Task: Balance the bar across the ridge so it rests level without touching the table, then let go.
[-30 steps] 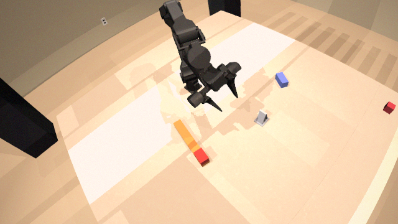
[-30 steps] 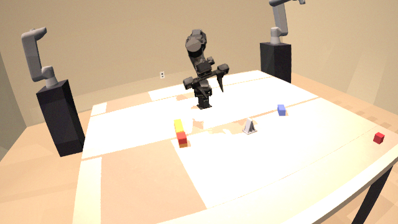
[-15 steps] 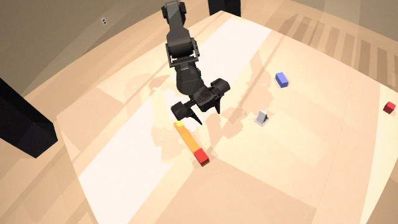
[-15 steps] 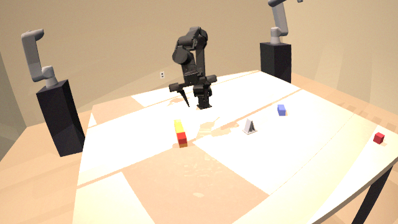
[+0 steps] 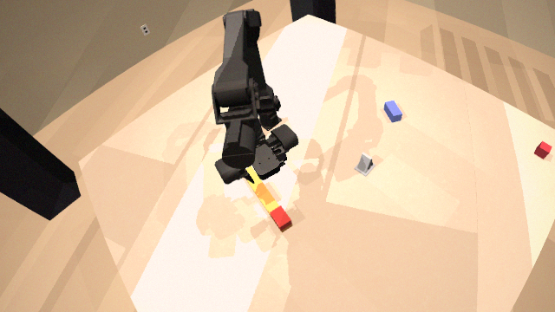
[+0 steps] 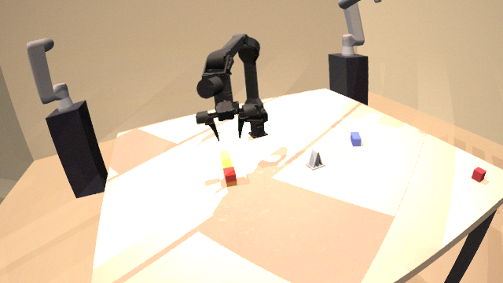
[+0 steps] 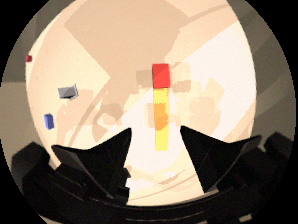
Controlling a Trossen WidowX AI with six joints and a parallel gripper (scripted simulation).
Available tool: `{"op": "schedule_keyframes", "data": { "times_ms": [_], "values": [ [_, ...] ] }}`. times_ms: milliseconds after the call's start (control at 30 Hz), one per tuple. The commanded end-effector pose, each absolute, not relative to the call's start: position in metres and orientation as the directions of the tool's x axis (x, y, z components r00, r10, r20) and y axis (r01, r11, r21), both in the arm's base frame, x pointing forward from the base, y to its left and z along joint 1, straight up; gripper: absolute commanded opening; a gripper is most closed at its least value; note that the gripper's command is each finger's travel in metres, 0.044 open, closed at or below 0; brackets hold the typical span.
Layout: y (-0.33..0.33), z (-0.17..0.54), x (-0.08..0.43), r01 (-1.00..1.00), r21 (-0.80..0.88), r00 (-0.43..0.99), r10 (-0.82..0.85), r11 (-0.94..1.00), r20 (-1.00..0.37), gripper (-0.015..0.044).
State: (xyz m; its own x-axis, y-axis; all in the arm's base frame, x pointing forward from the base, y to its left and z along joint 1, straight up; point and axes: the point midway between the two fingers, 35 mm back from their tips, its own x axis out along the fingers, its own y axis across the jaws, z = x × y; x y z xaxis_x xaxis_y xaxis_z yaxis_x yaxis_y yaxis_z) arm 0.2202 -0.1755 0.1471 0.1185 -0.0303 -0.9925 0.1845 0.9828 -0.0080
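The bar (image 5: 260,191) (image 6: 225,158) (image 7: 161,132) is yellow with an orange-looking patch and lies on the table. A red block (image 5: 281,217) (image 6: 229,174) (image 7: 161,76) sits at one end of it, the end farther from the arm. The grey ridge (image 5: 363,164) (image 6: 314,159) (image 7: 67,92) stands on its small base with nothing across it, to the right of the bar in the top and exterior views. My gripper (image 6: 229,138) (image 7: 156,129) is open and empty, pointing down above the table near the bar's plain yellow end. In the wrist view that end shows between and beyond the fingertips.
A blue block (image 5: 393,111) (image 6: 355,139) (image 7: 49,121) lies behind the ridge. A small red cube (image 5: 543,150) (image 6: 479,174) (image 7: 28,58) is near the table's right edge. Two grey arms (image 6: 39,71) (image 6: 354,25) stand on dark pedestals beyond the table.
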Motion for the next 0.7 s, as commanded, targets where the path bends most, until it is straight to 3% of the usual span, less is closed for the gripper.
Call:
{"op": "schedule_keyframes", "data": {
  "times_ms": [0, 667],
  "values": [
    [-0.188, 0.143, 0.211, 0.171, -0.015, 0.048, -0.023, 0.985, -0.999, 0.0315],
    [-0.194, 0.073, 0.208, 0.165, -0.014, 0.018, -0.017, 0.986, -1.0, 0.0315]
  ]
}}
